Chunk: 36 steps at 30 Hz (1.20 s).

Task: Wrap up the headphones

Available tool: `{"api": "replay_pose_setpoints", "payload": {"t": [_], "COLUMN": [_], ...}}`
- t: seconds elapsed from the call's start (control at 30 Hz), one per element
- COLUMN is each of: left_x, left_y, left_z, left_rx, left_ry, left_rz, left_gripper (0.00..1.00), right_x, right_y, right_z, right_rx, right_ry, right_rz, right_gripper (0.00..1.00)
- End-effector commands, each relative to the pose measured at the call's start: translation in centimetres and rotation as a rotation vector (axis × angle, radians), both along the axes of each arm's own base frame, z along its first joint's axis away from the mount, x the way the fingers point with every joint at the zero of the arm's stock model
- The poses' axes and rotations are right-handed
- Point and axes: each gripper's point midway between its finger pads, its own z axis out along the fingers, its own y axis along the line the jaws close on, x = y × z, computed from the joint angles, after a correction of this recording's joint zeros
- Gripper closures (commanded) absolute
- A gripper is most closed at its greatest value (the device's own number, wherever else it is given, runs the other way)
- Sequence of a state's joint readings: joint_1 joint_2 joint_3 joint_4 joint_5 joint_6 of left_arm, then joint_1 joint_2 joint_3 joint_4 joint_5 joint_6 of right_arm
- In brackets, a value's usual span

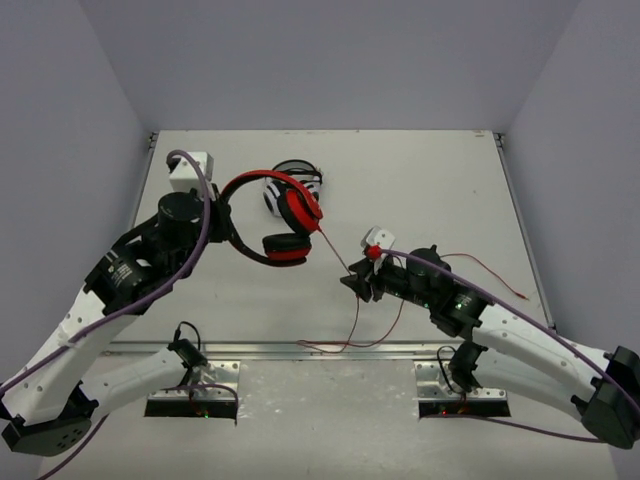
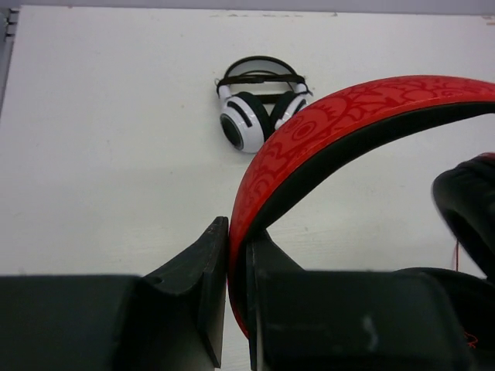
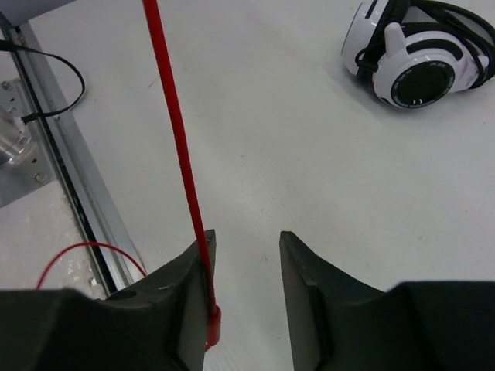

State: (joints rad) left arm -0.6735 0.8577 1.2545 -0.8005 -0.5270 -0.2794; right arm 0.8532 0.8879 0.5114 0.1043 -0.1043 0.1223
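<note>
Left gripper (image 2: 236, 239) clamped on headband (image 2: 348, 116), holding headphones (image 1: 285, 225) centre-left in top view, probably as anchor for winding. Right gripper (image 3: 246, 247) jaws parted; cable (image 3: 174, 131) lies against frame-left finger, unpinched. White headphones (image 1: 292, 185) just behind: snag risk. Slack cable trails over rail (image 1: 250, 350) at bottom.

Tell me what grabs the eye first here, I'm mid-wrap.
The red headphones stand out left of centre, their headband clamped in the left pincer. Their thin red cable stretches straight to the open right pincer, lying against one finger. A white-and-black headset sits on the surface behind them.
</note>
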Motion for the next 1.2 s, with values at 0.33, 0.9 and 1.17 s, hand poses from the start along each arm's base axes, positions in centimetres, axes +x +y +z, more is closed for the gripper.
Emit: {"api": "replay_pose_setpoints", "payload": {"t": [0.33,0.9,1.17], "left_x": [1.4,1.0,2.0], "left_y": [0.8,3.1,2.2], "left_z": [5.7,6.8,5.3], "left_rx": [-0.206,-0.197,-0.194], "left_ry": [-0.170,-0.199,-0.182], "left_rz": [0.137,0.248,0.247], "left_gripper": [1.00,1.00,1.00], "right_x": [-2.1,-2.1,-2.8], "right_y": [0.7,1.0,-0.3], "right_z": [-1.4,-2.7,-3.9], "right_rx": [0.120,0.197,0.185], "right_ry": [0.069,0.131,0.155], "right_rz": [0.068,0.059,0.031], "right_gripper": [0.67,0.74,0.99]}}
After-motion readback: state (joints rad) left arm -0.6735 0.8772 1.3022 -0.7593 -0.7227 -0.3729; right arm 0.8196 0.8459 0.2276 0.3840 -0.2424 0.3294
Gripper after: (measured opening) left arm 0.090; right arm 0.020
